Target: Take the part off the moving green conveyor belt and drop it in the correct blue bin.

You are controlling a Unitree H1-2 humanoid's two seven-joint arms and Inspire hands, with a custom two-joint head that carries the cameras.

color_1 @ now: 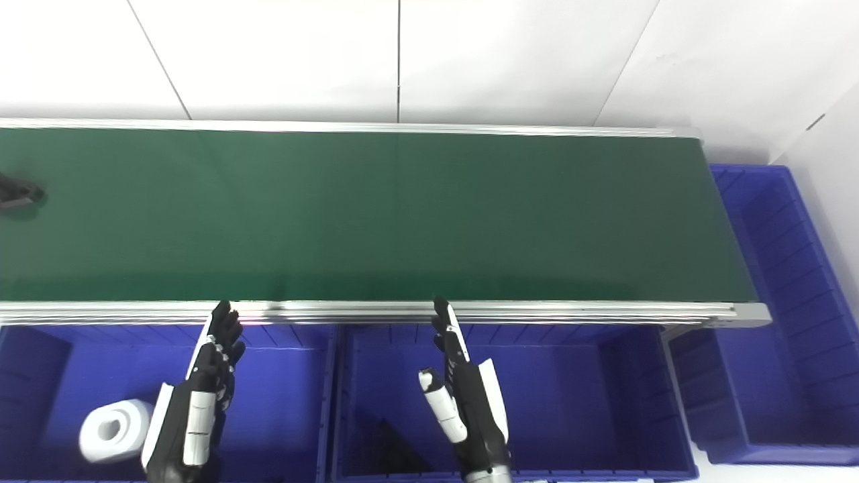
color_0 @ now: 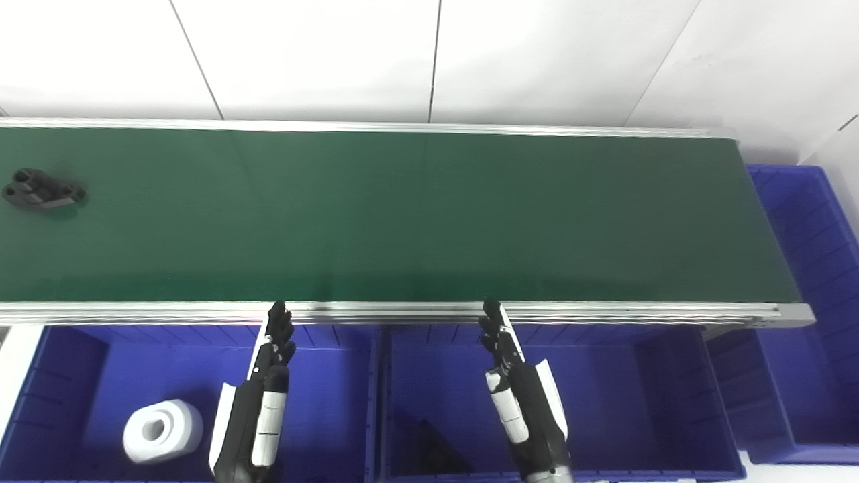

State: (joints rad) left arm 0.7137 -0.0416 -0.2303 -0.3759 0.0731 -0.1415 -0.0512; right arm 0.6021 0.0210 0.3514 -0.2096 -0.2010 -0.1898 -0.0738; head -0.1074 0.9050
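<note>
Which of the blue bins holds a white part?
The left bin under the left hand: a white ring-shaped part lies inside. The middle bin holds a dark part.

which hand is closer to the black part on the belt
Left. The left hand hangs over the left bin, below and right of the black part at the belt's far left; the right hand is farther right, over the middle bin.

Two head cameras, side by side, look steeply down, fairly close; both share conveyor belt (color_0: 402, 215), near blue bins (color_0: 557, 402), wall.
</note>
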